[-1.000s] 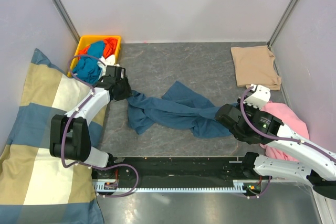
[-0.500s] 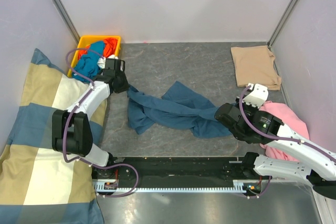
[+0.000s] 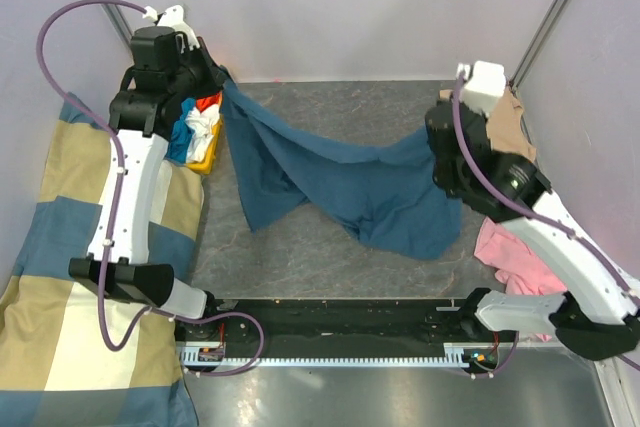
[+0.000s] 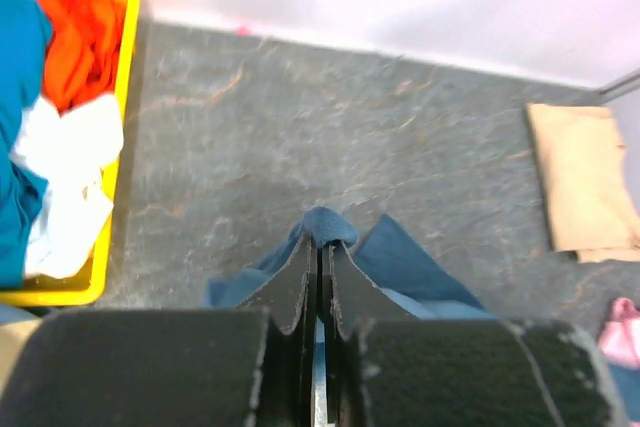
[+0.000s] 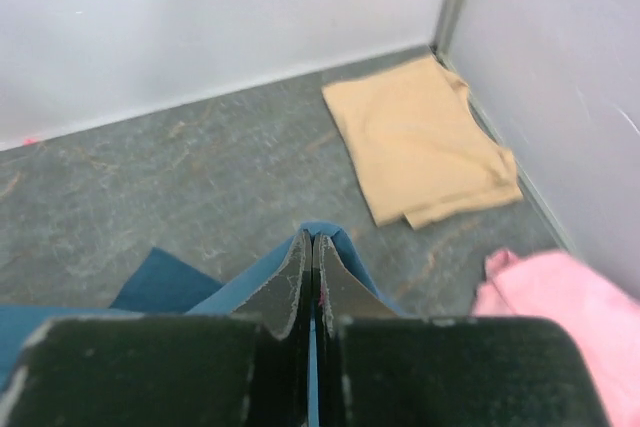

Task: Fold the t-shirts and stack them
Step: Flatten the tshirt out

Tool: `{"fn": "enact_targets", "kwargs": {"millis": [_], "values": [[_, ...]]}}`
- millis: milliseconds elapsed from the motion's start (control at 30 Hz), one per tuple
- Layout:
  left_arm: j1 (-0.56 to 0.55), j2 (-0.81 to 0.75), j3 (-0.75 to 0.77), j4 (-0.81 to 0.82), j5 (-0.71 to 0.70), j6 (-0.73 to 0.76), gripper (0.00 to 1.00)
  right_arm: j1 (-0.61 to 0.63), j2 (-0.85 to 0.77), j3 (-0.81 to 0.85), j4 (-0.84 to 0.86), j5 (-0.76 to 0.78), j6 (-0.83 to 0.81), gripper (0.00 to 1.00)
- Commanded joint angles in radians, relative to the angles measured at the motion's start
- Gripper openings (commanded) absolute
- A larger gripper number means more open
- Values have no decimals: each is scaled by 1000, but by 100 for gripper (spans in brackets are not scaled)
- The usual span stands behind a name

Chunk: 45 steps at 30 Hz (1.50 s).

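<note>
Both arms now stand raised and swung toward the far wall. A second earlier they lay low over the table [image 3: 300, 247]. The teal shirt [image 3: 330, 182], then a twisted rope on the surface, now hangs between them as a sagging sheet.

Nearest the bases, the checked cushion [image 3: 60, 277] lies at the left and a pink garment [image 3: 515, 247] at the right, both partly beneath the arms. At mid-table the shirt's lower edge rests on the surface. The left gripper [image 4: 318, 247] has its jaws pressed together on one upper edge of the shirt. The right gripper [image 5: 312, 242] pinches the opposite upper edge the same way. Farthest back, a yellow bin [image 4: 128, 67] of mixed clothes sits at the left and a folded tan shirt [image 5: 420, 137] lies in the right corner.

The step in hand appears to be spreading the shirt flat for folding. Keep both pinches closed. Draw the grippers apart until the top edge is taut, then lower it evenly. The left half hangs doubled over and may need a shake. In the overhead view, the raised arms now partly cover the bin and the tan shirt.
</note>
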Motion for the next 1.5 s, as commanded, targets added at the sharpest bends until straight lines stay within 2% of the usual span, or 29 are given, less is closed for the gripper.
{"fn": "enact_targets", "kwargs": {"millis": [0, 100, 200, 400, 500, 600, 733, 767, 900, 933, 1067, 1167, 1333, 1467], "values": [[11, -41, 30, -123, 50, 73, 2, -89, 130, 179, 150, -303, -289, 0], [21, -79, -16, -129, 63, 93, 2, -125, 193, 247, 140, -430, -307, 0], [37, -92, -39, -152, 66, 116, 2, -148, 227, 299, 115, -467, -315, 0], [80, -150, -146, -152, 115, 118, 2, -178, 184, 255, 77, -387, -286, 0], [80, -214, -233, -151, 158, 105, 2, -181, 136, 230, -6, -455, -234, 0], [80, -303, -263, -160, 178, 104, 2, -183, 100, 270, -177, -528, -185, 0], [80, -369, -165, -244, 222, 99, 2, -180, 76, 450, -290, -582, -174, 0], [80, -371, -89, -264, 230, 101, 2, -183, 84, 505, -313, -585, -178, 0], [64, -369, 36, -269, 199, 72, 2, -181, 215, 876, -396, -547, -232, 0], [65, -365, 49, -261, 193, 66, 2, -183, 237, 917, -393, -524, -247, 0], [65, -334, 110, -183, 164, 49, 2, -181, 294, 957, -272, -406, -287, 0], [65, -297, 197, -154, 147, 38, 2, -181, 311, 980, -209, -401, -315, 0], [65, -338, 247, -122, 81, 47, 2, -181, 247, 934, -137, -403, -349, 0], [65, -381, 259, -100, -6, 73, 2, -181, 208, 954, -71, -323, -414, 0]]}}
